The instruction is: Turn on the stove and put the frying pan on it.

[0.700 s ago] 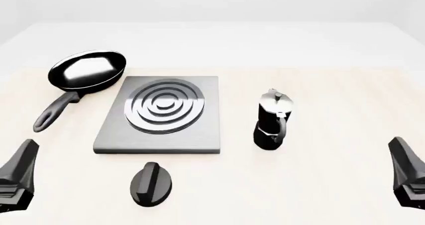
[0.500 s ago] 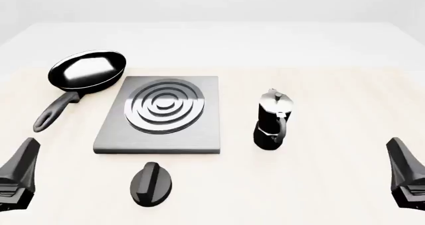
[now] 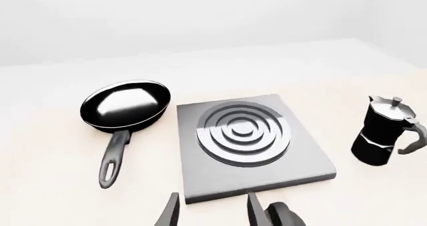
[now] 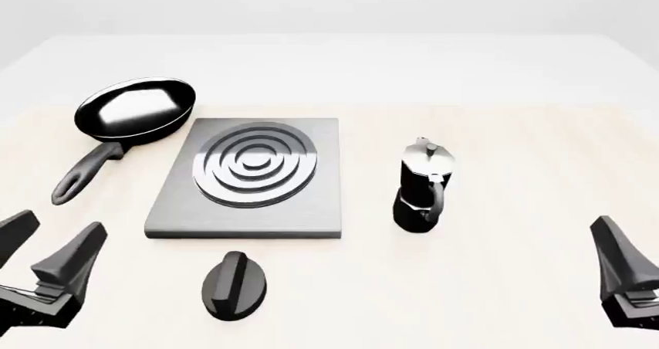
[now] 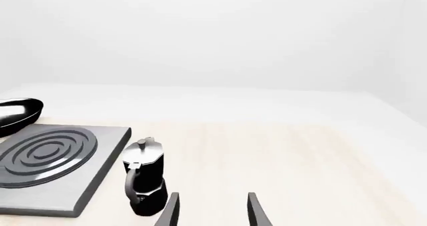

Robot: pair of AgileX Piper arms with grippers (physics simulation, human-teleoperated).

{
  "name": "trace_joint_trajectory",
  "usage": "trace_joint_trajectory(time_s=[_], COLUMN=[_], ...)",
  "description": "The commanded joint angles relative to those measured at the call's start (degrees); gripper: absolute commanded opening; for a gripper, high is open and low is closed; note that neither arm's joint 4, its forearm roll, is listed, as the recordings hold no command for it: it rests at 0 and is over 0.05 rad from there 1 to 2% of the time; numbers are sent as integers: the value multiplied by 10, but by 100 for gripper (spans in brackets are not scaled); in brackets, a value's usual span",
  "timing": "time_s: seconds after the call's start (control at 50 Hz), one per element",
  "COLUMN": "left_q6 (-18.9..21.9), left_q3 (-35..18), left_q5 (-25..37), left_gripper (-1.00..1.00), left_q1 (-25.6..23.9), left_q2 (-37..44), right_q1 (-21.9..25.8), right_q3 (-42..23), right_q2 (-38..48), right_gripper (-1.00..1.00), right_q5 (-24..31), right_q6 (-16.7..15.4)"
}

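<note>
The frying pan (image 4: 136, 108) lies at the far left of the table, its long handle (image 4: 85, 171) pointing toward me. Right of it sits the grey stove (image 4: 252, 175), with its black knob (image 4: 234, 285) on the table in front of it. My left gripper (image 4: 60, 225) is open and empty at the near left, short of the pan handle. The left wrist view shows the pan (image 3: 125, 105), the stove (image 3: 243, 141) and the left gripper (image 3: 210, 208) in front of the stove's near edge. My right gripper (image 4: 609, 237) hovers at the near right, open and empty (image 5: 210, 206).
A black-and-silver moka pot (image 4: 424, 187) stands upright just right of the stove, between it and my right arm. It also appears in the right wrist view as the moka pot (image 5: 145, 178), close to the fingers.
My left gripper has swung rightward and turned, so both its fingers now show in the front view. The right gripper has edged slightly left. Pan, stove, knob and pot have not moved.
</note>
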Motion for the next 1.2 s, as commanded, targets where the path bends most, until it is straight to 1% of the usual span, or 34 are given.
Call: trace_joint_trajectory(time_s=[0.02, 0.04, 0.06, 0.1, 0.12, 0.2, 0.22, 0.24, 0.28, 0.34, 0.36, 0.4, 0.46, 0.52, 0.56, 0.58, 0.62, 0.64, 0.68, 0.72, 0.74, 0.78, 0.8, 0.82, 0.84, 0.94, 0.96, 0.98, 1.1, 1.2], left_q6=[-2, -2, -3, -7, 8, 26, 7, 0, 17, 16, 6, 12, -19, -38, -35, -39, -46, -45, -55, -55, -63, -62, -70, -70, -75, -81, -89, -87, -89, -88], left_q3=[-17, -17, -17, -18, -20, -26, -29, -28, -27, -27, -26, -25, -18, -13, -11, -7, -5, -2, 2, 8, 10, 16, 20, 22, 36, 40, 41, 41, 41, 41], left_q5=[40, 40, 45, 49, 58, 72, 74, 72, 78, 77, 78, 76, 70, 62, 58, 53, 49, 41, 26, 12, 6, -18, -35, -47, -110, -175, -236, -254, -298, -322], left_gripper=[100, 100, 100, 100, 100, 100, 100, 100, 100, 100, 100, 100, 100, 100, 100, 100, 100, 100, 100, 100, 100, 100, 100, 100, 100, 100, 100, 100, 100, 100], left_q1=[-59, -59, -72, -73, -82, -92, -96, -99, -111, -119, -131, -133, -168, -190, -194, -207, -211, -212, -218, -225, -230, -233, -237, -237, -243, -245, -247, -245, -250, -251], left_q2=[60, 60, 75, 83, 80, 99, 113, 125, 127, 133, 138, 140, 161, 173, 177, 184, 188, 195, 207, 219, 224, 245, 261, 271, 331, 397, 465, 485, 535, 559], right_q1=[10, 10, 12, 12, 14, 19, 21, 21, 23, 23, 23, 23, 25, 24, 24, 24, 25, 25, 26, 27, 27, 27, 27, 27, 27, 27, 27, 27, 26, 25], right_q3=[-2, -2, -3, -4, -4, -1, -1, -1, 0, 0, 0, 0, 0, 1, 1, 1, 1, 1, 1, 1, 1, 0, 1, 1, 0, 0, -1, -1, -1, -1], right_q2=[-9, -9, -10, -12, -11, -12, -13, -13, -13, -13, -13, -13, -13, -12, -12, -12, -12, -12, -12, -11, -11, -11, -11, -11, -12, -12, -12, -12, -12, -12], right_gripper=[100, 100, 100, 100, 100, 100, 100, 100, 100, 100, 100, 100, 100, 100, 100, 100, 100, 100, 100, 100, 100, 100, 100, 100, 100, 100, 100, 100, 100, 100], right_q5=[7, 7, 9, 10, 11, 9, 10, 11, 11, 10, 10, 10, 10, 10, 10, 11, 11, 11, 12, 12, 12, 12, 12, 12, 14, 15, 15, 15, 15, 16], right_q6=[-3, -3, -1, -1, -3, -2, 0, 0, 0, 0, 1, 1, 1, 1, 2, 2, 3, 3, 3, 3, 3, 2, 3, 2, 2, 3, 3, 3, 4, 4])
